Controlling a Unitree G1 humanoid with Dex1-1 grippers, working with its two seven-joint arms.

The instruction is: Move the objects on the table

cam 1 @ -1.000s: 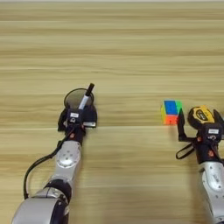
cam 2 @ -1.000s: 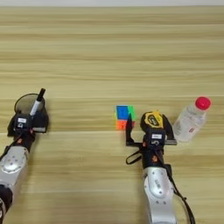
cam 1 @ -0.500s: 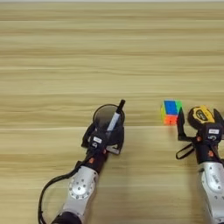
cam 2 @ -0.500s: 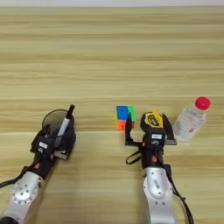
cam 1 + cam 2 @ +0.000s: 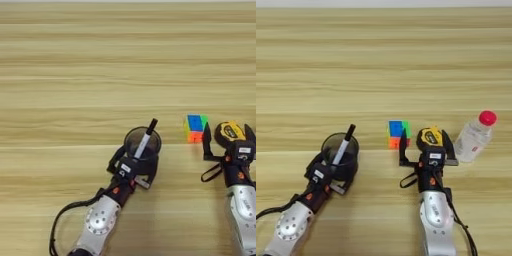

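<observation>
Wooden planks make up the surface (image 5: 100,60), and near its 6 o'clock edge the left gripper (image 5: 134,161) has its black fingers closed around the black mesh cup (image 5: 142,145) with the black marker (image 5: 146,138) poking out toward 1 o'clock. At about 4 o'clock the right gripper (image 5: 428,148) has its fingers spread wide on both sides of the yellow tape measure (image 5: 430,136), with the puzzle cube (image 5: 396,133) just beside it at 9 o'clock. I think the cup is the thing being moved, so next it needs a gentle set-down so it stays standing; only the right eye view shows the clear bottle (image 5: 474,137) with its red cap.
</observation>
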